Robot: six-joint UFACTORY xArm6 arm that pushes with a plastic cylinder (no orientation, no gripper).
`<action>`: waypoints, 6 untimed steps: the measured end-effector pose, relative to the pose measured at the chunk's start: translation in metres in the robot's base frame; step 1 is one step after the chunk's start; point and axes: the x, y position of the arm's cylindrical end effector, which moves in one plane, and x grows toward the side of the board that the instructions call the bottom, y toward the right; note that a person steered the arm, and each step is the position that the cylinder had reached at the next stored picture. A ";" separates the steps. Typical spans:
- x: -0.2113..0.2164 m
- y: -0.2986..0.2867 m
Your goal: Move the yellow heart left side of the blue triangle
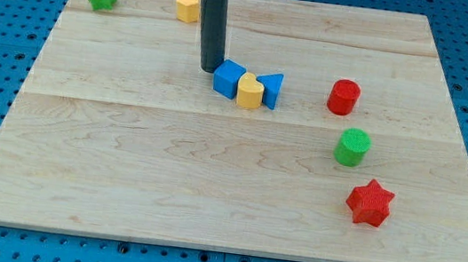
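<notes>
The wooden board (pixel 121 180) held eight blocks: two blue, two yellow, two green, two red. My tip (pixel 211 66) held nothing and stood just left of the blue cube (pixel 228 77). The yellow heart (pixel 250 91) sat touching between that cube and the blue triangle (pixel 272 88).

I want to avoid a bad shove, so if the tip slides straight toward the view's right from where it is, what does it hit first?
Most likely the blue cube: my tip sits just at its left, nearly touching. Behind it come the yellow heart and blue triangle.
</notes>
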 end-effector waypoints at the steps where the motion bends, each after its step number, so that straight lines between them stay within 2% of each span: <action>1: 0.028 -0.015; 2: 0.073 -0.004; 3: 0.043 0.038; 4: 0.000 0.043; 6: -0.009 0.129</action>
